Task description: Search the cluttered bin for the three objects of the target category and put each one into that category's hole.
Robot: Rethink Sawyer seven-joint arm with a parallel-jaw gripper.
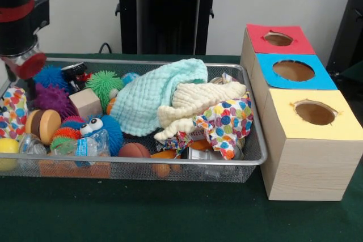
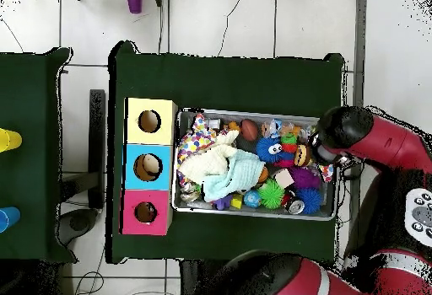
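Observation:
The bin (image 1: 170, 164) of silver wire mesh sits mid-table, full of toys and cloths; it also shows in the overhead view (image 2: 253, 215). The hole (image 1: 278, 38) in the red-topped box is the farthest of three boxes right of the bin; overhead it (image 2: 145, 212) is the lowest. The arm's black and red end hangs over the bin's left end, above the blue (image 1: 50, 75) and purple (image 1: 51, 99) spiky balls. My gripper (image 1: 22, 65) is largely hidden by the wrist there and overhead (image 2: 331, 147).
Blue-topped (image 1: 293, 70) and yellow-topped (image 1: 315, 112) boxes stand in front of the red one. In the bin lie a mint cloth (image 1: 153, 97), cream cloth (image 1: 198, 103), polka-dot cloth (image 1: 227, 123), green spiky ball (image 1: 104, 83), wooden block (image 1: 85, 103) and blue furry toy (image 1: 105, 128).

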